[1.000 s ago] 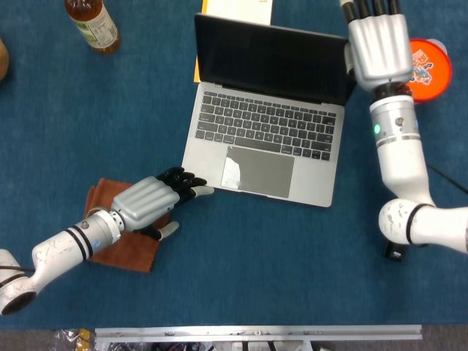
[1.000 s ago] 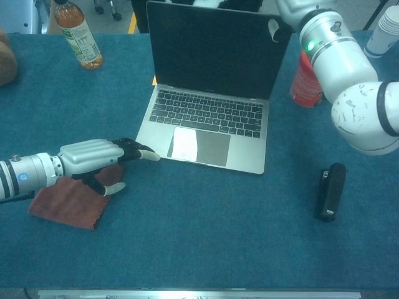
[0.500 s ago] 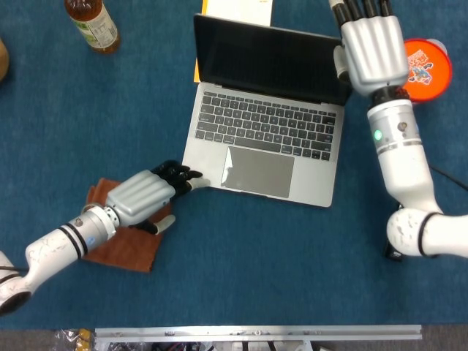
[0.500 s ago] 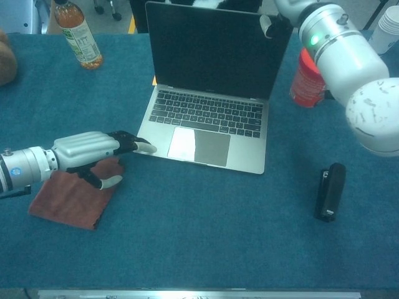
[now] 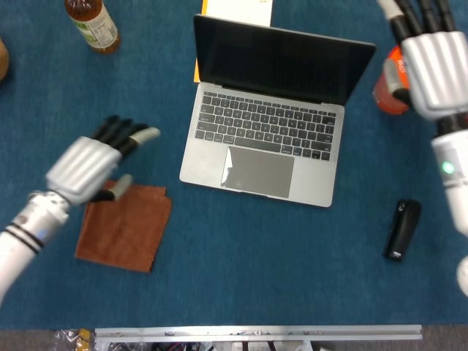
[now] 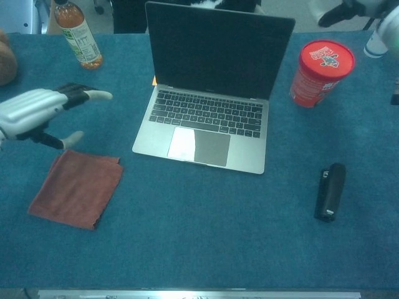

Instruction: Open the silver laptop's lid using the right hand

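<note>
Where the blue tabletop (image 5: 241,278) fills both views, the silver laptop (image 5: 267,150) stands at its upper centre with the lid raised, dark screen upright behind the keyboard and trackpad. Right robot hand (image 5: 433,62), seen from the head view at the upper right edge, hovers beside and apart from the lid's right corner; its fingers are extended and apart, holding nothing. In the chest view only a pale-tipped dark thumb and part of the white hand and arm show at the top right edge. Left robot hand (image 5: 91,164) hangs above the tabletop well to the left of the laptop, released, fingers spread, touching neither laptop nor cloth; the chest view shows it (image 6: 37,112) at the left edge likewise.

Brown cloth (image 5: 124,228) lies flat just below the left robot hand, to the lower left of the laptop. Red tub (image 6: 320,73) with a printed lid stands closed to the right of the screen; its contents cannot be seen. Bottle (image 6: 76,34) holding amber liquid stands at the upper left. Black handheld device (image 6: 329,191) lies to the lower right of the laptop. Yellow paper (image 5: 238,10) shows behind the screen. White cups (image 6: 380,37), stacked, sit at the far right edge in the chest view.
</note>
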`<state>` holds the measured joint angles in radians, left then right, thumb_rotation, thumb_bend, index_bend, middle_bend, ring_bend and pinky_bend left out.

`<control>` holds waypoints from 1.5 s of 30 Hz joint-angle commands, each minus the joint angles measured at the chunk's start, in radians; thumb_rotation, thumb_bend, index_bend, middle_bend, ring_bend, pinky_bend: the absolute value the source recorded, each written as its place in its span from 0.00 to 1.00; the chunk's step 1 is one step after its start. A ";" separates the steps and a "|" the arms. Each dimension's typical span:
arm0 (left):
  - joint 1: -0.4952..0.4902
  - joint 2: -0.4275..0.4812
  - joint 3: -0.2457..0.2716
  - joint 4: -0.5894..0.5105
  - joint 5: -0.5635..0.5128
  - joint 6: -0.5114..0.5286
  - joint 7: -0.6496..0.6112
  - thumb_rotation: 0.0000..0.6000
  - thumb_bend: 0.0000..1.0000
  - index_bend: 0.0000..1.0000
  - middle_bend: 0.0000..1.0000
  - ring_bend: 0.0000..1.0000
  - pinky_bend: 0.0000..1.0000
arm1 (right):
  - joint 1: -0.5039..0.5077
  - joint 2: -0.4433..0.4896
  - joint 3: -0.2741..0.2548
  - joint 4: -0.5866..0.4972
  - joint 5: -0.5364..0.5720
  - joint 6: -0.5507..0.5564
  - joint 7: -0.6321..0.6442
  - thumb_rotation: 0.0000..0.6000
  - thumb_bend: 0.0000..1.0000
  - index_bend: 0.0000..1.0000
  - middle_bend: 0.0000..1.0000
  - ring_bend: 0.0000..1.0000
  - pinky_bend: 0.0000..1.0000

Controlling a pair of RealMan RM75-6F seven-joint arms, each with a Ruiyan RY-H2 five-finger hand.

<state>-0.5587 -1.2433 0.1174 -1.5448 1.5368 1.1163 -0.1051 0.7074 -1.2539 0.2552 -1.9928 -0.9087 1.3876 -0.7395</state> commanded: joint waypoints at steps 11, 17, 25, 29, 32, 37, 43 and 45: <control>0.215 0.161 -0.006 -0.106 -0.051 0.257 0.128 1.00 0.47 0.08 0.08 0.00 0.00 | -0.285 0.159 -0.216 -0.114 -0.345 0.182 0.189 1.00 0.45 0.05 0.14 0.00 0.06; 0.285 0.206 -0.002 -0.154 -0.076 0.307 0.163 1.00 0.47 0.08 0.08 0.00 0.00 | -0.391 0.171 -0.287 -0.087 -0.449 0.240 0.239 1.00 0.46 0.05 0.14 0.00 0.06; 0.360 0.214 -0.003 -0.161 -0.072 0.362 0.166 1.00 0.47 0.08 0.08 0.00 0.00 | -0.501 0.167 -0.323 -0.032 -0.476 0.281 0.306 1.00 0.46 0.05 0.14 0.00 0.06; 0.388 0.205 -0.008 -0.151 -0.072 0.379 0.170 1.00 0.47 0.08 0.08 0.00 0.00 | -0.537 0.161 -0.319 0.002 -0.463 0.286 0.328 1.00 0.46 0.05 0.14 0.00 0.06; 0.398 0.206 -0.010 -0.151 -0.086 0.363 0.182 1.00 0.47 0.08 0.08 0.00 0.00 | -0.558 0.154 -0.314 0.026 -0.447 0.280 0.347 1.00 0.46 0.05 0.14 0.00 0.06; 0.415 0.198 -0.030 -0.150 -0.115 0.359 0.187 1.00 0.47 0.09 0.08 0.00 0.00 | -0.576 0.136 -0.303 0.065 -0.415 0.238 0.382 1.00 0.46 0.05 0.14 0.00 0.06; 0.438 0.184 -0.044 -0.147 -0.101 0.380 0.178 1.00 0.47 0.10 0.08 0.00 0.00 | -0.578 0.109 -0.299 0.081 -0.444 0.200 0.377 1.00 0.46 0.05 0.14 0.00 0.06; 0.445 0.182 -0.047 -0.143 -0.093 0.389 0.170 1.00 0.47 0.10 0.08 0.00 0.00 | -0.578 0.101 -0.299 0.081 -0.455 0.189 0.374 1.00 0.46 0.05 0.14 0.00 0.06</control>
<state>-0.1167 -1.0590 0.0723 -1.6901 1.4398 1.5016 0.0684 0.1295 -1.1480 -0.0438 -1.9124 -1.3585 1.5821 -0.3631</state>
